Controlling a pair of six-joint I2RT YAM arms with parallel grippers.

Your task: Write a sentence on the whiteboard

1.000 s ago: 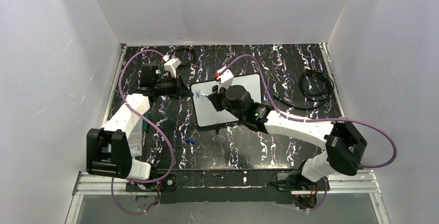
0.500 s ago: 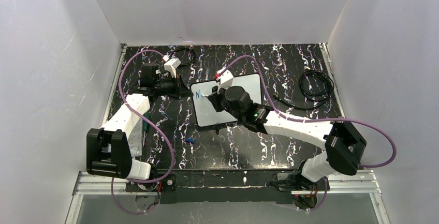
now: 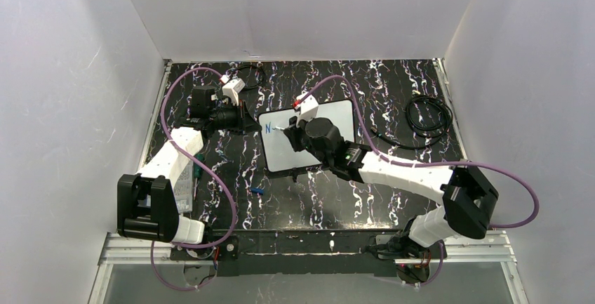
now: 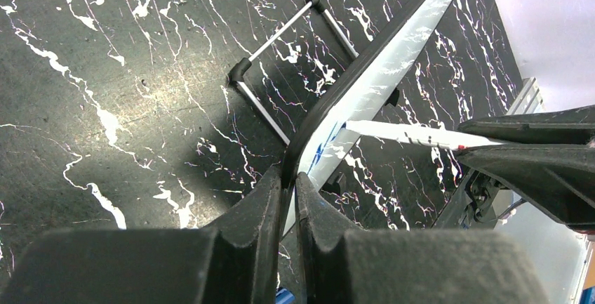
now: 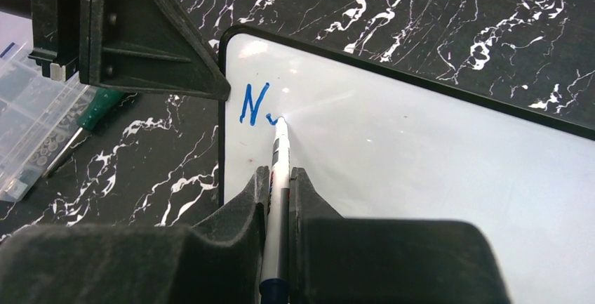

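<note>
The whiteboard (image 3: 281, 155) lies on the black marbled table, also seen in the right wrist view (image 5: 421, 156) and edge-on in the left wrist view (image 4: 379, 79). My left gripper (image 4: 289, 177) is shut on the board's dark frame at its left edge (image 3: 254, 127). My right gripper (image 5: 280, 174) is shut on a white marker (image 5: 281, 142) with its tip touching the board. Of the sentence (image 5: 254, 104) only a blue "N" and a short stroke beside it show. The marker (image 4: 407, 133) reaches the board from the right in the left wrist view.
A clear plastic parts box (image 5: 28, 121) and a green-handled screwdriver (image 5: 105, 100) lie left of the board. A blue cap (image 3: 258, 192) sits nearer the bases. A black cable coil (image 3: 429, 116) lies at the right. A metal wire bracket (image 4: 281, 58) lies beyond the board's edge.
The right gripper has shifted slightly right with the marker, leaving a short blue stroke after the "N". The left arm has not moved.
</note>
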